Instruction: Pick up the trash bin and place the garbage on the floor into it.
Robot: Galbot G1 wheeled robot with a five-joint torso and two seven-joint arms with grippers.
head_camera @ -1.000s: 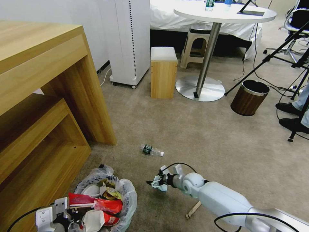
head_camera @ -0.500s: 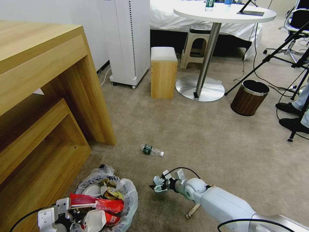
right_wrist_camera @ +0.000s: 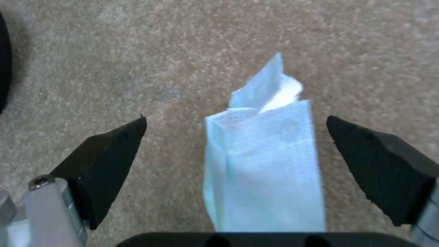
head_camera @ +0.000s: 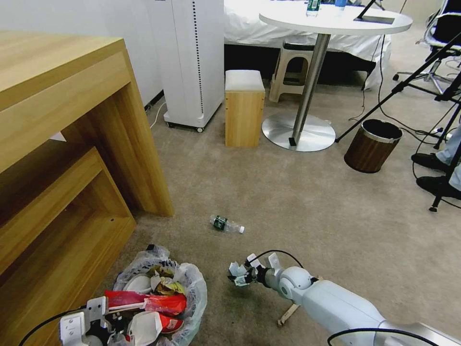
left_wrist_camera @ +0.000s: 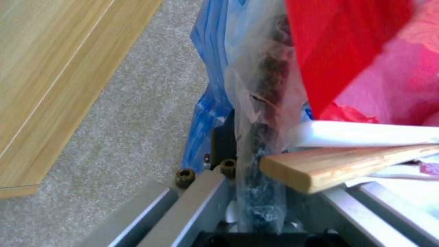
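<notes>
Between the spread fingers of the right end effector, a light blue face mask, its lower end cut off.

No lettering can be read anywhere in these views. The green label on the bottle lying on the floor, just beyond the trash bin, is too small to make out, and the red wrappers inside that bin show no legible print.
</notes>
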